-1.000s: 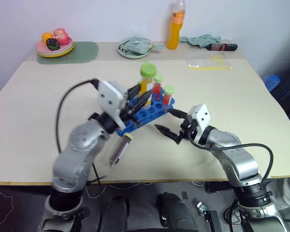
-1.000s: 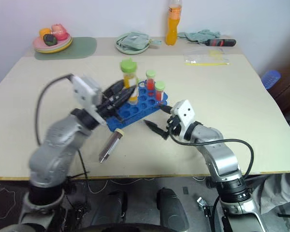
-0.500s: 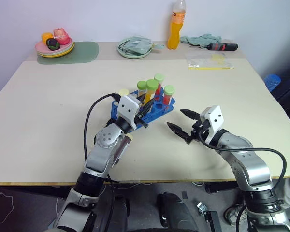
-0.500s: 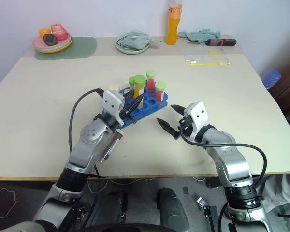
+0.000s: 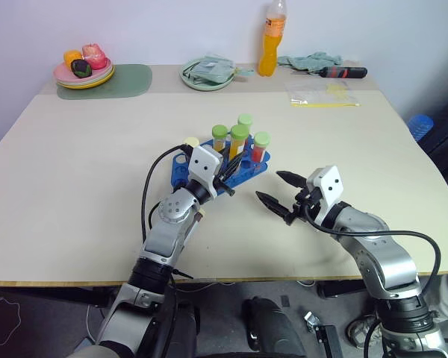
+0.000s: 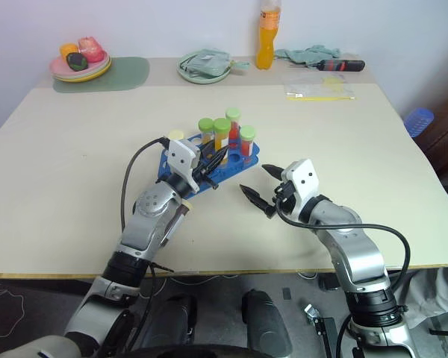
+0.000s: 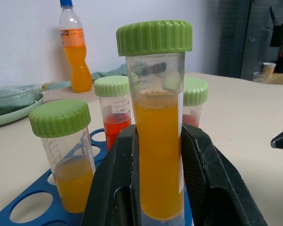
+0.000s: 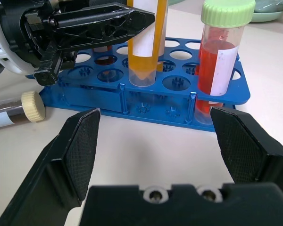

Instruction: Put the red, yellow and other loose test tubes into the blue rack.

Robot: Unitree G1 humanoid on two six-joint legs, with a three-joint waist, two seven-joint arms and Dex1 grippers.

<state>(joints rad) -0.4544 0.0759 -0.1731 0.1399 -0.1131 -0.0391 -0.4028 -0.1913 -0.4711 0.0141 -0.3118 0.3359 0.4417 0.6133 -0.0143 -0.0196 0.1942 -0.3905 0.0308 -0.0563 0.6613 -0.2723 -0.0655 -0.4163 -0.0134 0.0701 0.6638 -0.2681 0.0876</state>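
Yellow tube clamped over the blue rack [image 8: 146,96], not yet seated.

If you release early or off a hole, the yellow tube [image 7: 158,155] tips and topples its neighbours. Your left claw [image 7: 155,188] grips it upright above the rack; your right claw [image 5: 278,191] waits wide just beside; a loose tube [image 8: 12,112] lies on the bench under your left forearm.

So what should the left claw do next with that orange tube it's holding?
Probably lower it into a hole, then let go and back away. The left claw is shut on the green-capped tube of orange liquid, which stands upright with its tip still above the top plate of the blue plastic rack, so it isn't seated yet.
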